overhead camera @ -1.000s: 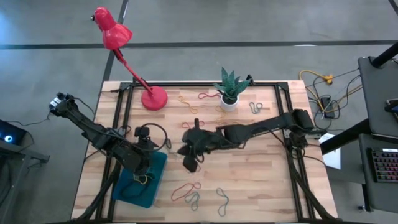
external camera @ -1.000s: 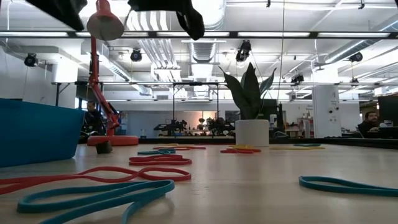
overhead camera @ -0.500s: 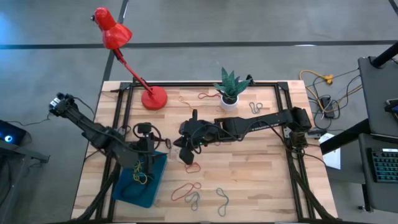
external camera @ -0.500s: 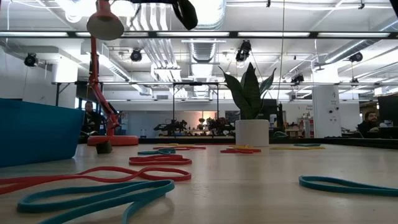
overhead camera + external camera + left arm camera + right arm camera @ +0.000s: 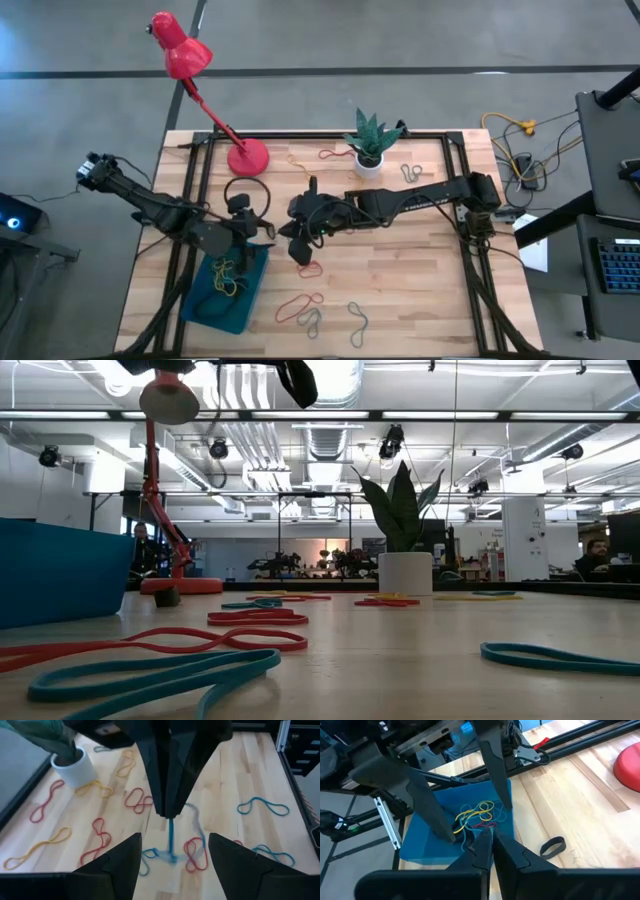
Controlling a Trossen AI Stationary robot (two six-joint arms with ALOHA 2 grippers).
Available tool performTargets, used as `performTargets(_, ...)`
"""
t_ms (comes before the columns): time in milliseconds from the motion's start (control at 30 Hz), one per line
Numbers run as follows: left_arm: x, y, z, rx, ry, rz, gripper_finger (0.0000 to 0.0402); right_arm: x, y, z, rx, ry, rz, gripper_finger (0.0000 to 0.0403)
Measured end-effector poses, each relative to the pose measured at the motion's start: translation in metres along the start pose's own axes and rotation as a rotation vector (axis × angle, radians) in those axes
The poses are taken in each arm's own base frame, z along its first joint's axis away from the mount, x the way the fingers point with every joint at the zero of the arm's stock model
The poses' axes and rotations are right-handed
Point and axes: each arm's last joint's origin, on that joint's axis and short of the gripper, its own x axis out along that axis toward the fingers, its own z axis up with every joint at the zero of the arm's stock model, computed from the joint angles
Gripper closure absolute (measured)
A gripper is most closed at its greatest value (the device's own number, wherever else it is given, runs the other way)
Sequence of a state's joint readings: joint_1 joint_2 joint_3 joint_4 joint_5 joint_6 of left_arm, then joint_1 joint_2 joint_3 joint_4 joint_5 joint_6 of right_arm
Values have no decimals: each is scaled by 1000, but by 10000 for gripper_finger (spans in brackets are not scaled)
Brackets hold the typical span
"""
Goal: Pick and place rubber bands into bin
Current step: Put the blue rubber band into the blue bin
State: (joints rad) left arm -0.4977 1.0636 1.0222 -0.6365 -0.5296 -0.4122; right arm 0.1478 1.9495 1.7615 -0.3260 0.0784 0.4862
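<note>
Rising off the bin (image 5: 208,306), left hand (image 5: 262,229) is part open, empty; right hand (image 5: 303,252), pinching a blue band (image 5: 170,837), is heading binward next.

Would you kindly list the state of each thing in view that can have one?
left gripper: open, empty, above the bin.
right gripper: shut on a blue rubber band, which hangs from it.
bin: holds several rubber bands.
lamp: upright.
plant pot: upright.

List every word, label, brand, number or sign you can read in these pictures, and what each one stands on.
None can be read.
The lamp, pot, bin and table bear no visible text.
The left gripper and right gripper show no markings.
</note>
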Motion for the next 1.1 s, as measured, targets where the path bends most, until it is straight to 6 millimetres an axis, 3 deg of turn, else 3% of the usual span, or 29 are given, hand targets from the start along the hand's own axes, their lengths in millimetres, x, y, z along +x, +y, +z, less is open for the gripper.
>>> performTargets(300, 15, -3, 0, 31, 56, -60, 199, 0, 0, 0, 0, -1, 0, 395)
performTargets(800, 20, 5, 4, 128, 45, -30, 384, 0, -1, -1, -1, 12, -8, 395)
performTargets(1100, 23, 10, 6, 154, 46, -15, 400, -1, -1, -1, 17, 10, -8, 394)
